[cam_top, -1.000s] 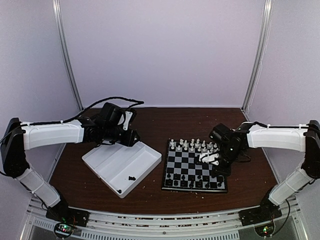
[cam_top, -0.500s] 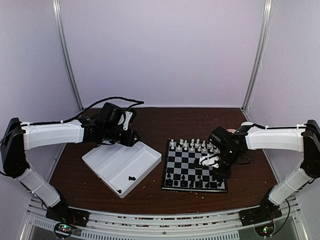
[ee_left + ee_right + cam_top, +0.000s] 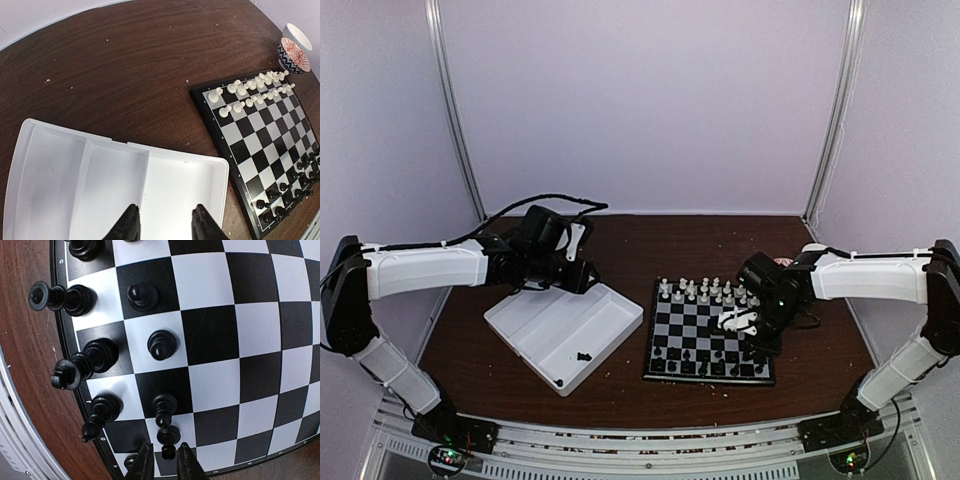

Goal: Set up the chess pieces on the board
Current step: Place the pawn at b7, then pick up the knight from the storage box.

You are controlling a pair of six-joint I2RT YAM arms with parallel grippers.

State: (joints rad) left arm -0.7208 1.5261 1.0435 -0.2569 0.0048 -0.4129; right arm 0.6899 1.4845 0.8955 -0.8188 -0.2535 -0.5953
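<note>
The board (image 3: 708, 330) lies right of centre. White pieces (image 3: 705, 290) fill its far two rows, and black chess pieces (image 3: 705, 357) stand along its near rows. My right gripper (image 3: 740, 322) is low over the board's near right part. In the right wrist view my right gripper (image 3: 165, 462) has its fingers narrowly closed either side of the head of a black pawn (image 3: 168, 432) that stands on a white square of the board (image 3: 210, 335). My left gripper (image 3: 166, 226) is open and empty above the white tray (image 3: 125, 145).
The white three-compartment tray (image 3: 535, 320) sits left of the board, with two black pieces (image 3: 584, 356) near its front corner. A patterned cup (image 3: 295, 48) stands beyond the board's far right corner. Brown tabletop surrounds both.
My right gripper has moved slightly toward the board's near edge and lower. The left arm has not moved.
</note>
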